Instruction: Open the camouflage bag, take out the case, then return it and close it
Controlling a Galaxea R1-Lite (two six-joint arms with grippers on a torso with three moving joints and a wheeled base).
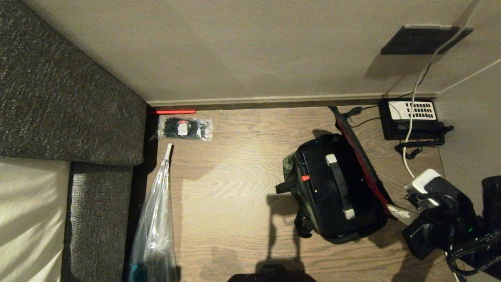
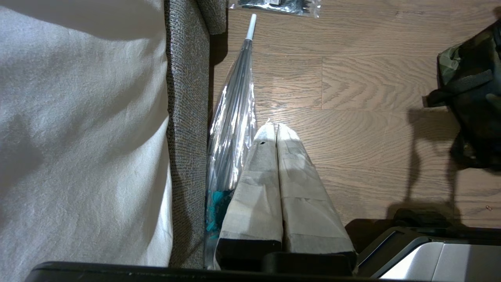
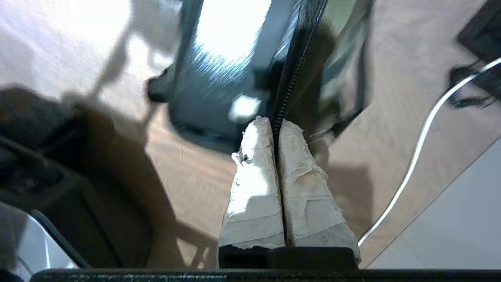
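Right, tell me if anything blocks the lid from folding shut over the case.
Nothing visible does. The case lies flat inside the camouflage bag, its strap handle facing up, and the red-lined lid stands open along its right side. The right gripper, jaws shut, sits at the lid's zipper edge.

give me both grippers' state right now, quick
left gripper: closed, holding nothing, parked above the floor beside the clear umbrella.
right gripper: closed, fingertips pinched at the zipper edge of the camouflage bag.

right pincer point(image 3: 278, 125) closed, held low; left pincer point(image 2: 276, 127) closed, parked.
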